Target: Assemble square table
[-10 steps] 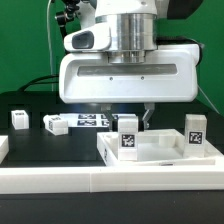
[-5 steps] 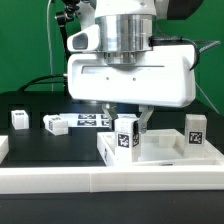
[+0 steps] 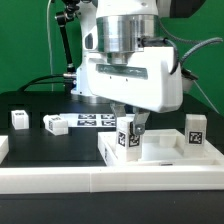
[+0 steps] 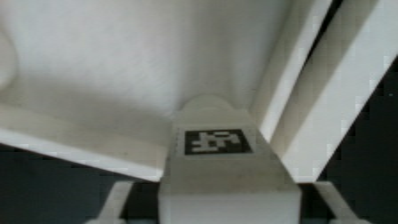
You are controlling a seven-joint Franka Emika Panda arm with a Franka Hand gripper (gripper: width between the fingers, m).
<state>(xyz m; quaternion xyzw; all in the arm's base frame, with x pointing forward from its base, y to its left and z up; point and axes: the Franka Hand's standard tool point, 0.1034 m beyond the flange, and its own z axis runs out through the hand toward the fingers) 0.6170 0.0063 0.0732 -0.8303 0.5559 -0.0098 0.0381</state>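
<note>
Looking about halfway: end effector clamped on a leg at the slab's corner, second leg standing on another corner, third leg and fourth leg loose on the worktop.

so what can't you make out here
Exterior view: whether the held leg is seated in the table top; the joint is too small.
Exterior view: the gripper fingertips, mostly behind the leg and under the arm.
Exterior view: the marker board tags, too small, partly covered by the arm.
Wrist view: blurred close-up; gripper mostly cut off by the edge.
</note>
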